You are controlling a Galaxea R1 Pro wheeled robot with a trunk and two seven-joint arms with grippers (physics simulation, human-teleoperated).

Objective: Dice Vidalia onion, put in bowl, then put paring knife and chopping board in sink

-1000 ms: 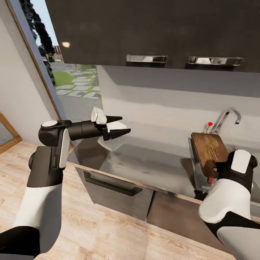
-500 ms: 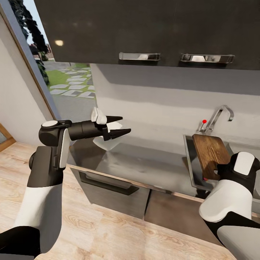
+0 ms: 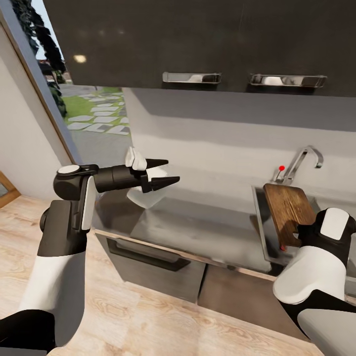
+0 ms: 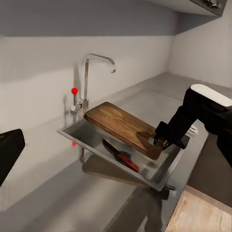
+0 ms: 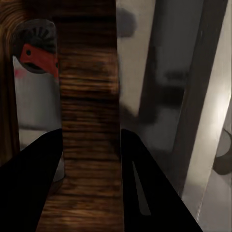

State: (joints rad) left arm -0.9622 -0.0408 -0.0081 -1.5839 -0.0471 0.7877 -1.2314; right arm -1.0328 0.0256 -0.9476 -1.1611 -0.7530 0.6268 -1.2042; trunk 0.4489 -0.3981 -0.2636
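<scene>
Our right gripper (image 5: 89,164) is clamped on the handle end of the chopping board (image 5: 87,111), one dark finger on each side of the wooden strip; through the slot handle beside it we see a bit of the paring knife's red handle below. From the left wrist view, the right gripper (image 4: 162,140) holds the chopping board (image 4: 126,126) tilted over the sink (image 4: 77,137), the far end of the board up near the tap (image 4: 94,72) and its small red knob (image 4: 74,90). Under the board, inside the basin, lies the paring knife (image 4: 121,155), dark blade toward the tap, reddish handle toward our gripper. In the head view the chopping board (image 3: 288,210) leans over the sink (image 3: 259,217), with the right arm's wrist covering its near end.

Our left gripper (image 3: 165,173) hangs spread wide above the countertop (image 3: 198,225), well apart from the sink, holding nothing. Just behind its fingers sits the white bowl (image 3: 146,195) on the countertop, near the window end.
</scene>
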